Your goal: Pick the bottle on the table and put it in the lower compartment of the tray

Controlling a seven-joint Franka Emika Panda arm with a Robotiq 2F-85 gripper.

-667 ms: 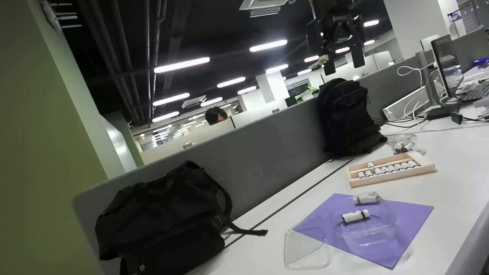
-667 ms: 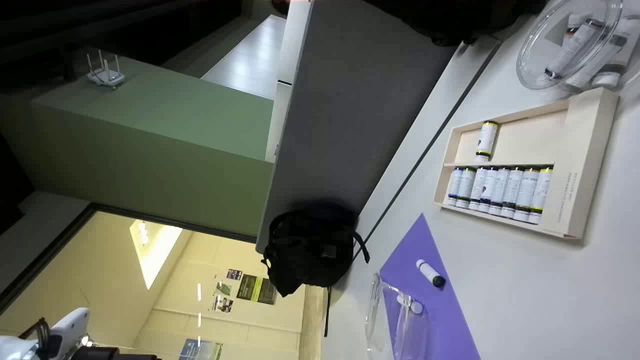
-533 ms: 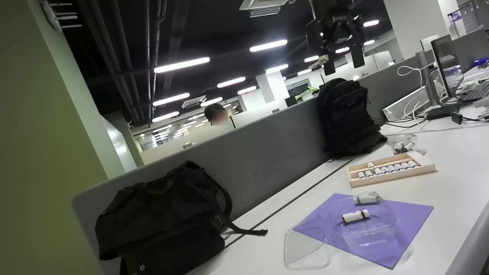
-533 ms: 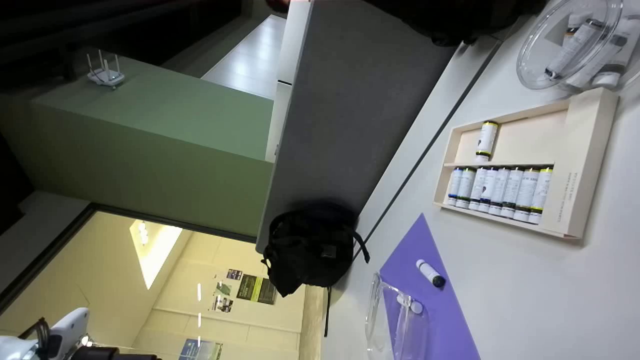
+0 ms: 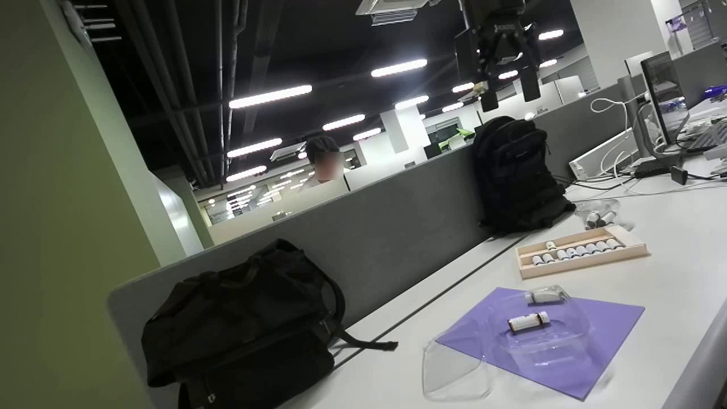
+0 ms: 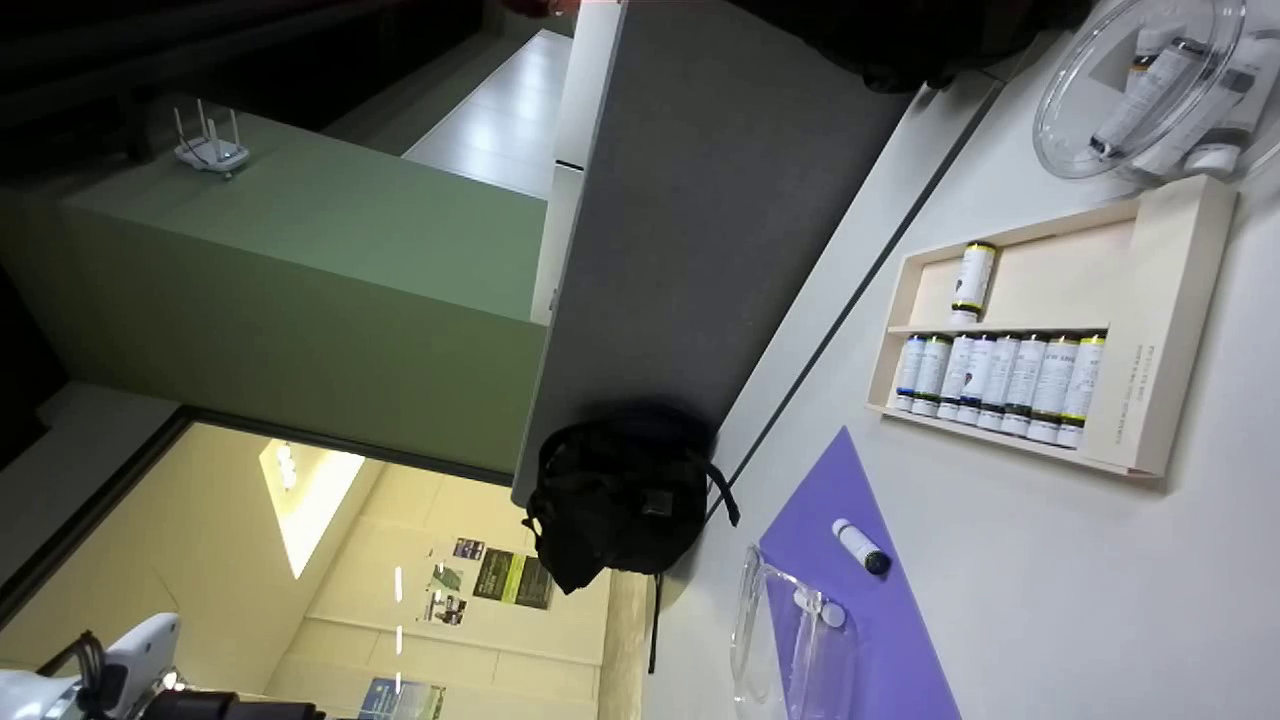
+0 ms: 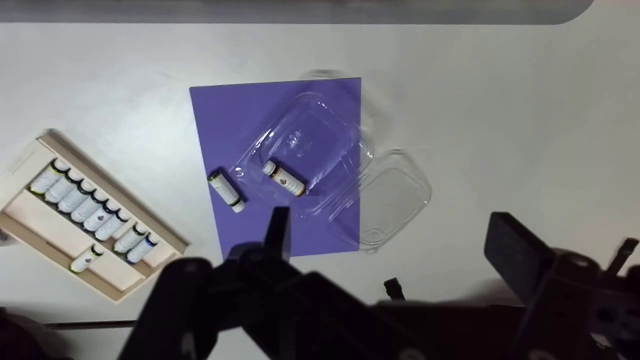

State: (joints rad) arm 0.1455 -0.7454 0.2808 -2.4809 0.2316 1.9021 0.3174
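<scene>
Person [image 5: 324,157] risen higher behind partition [image 5: 392,216] — hand [image 5: 510,100] spread apart, two bottles [image 7: 226,191] lying over purple mat [image 7: 225,122]

The tray [image 6: 1150,330] looks wooden, the table [image 6: 1210,570] smooth, the clear container [image 7: 310,142] glossy plastic.

A grey partition [image 5: 406,227], monitor [image 5: 665,97] and strip lights [image 5: 271,97] show an office
</scene>
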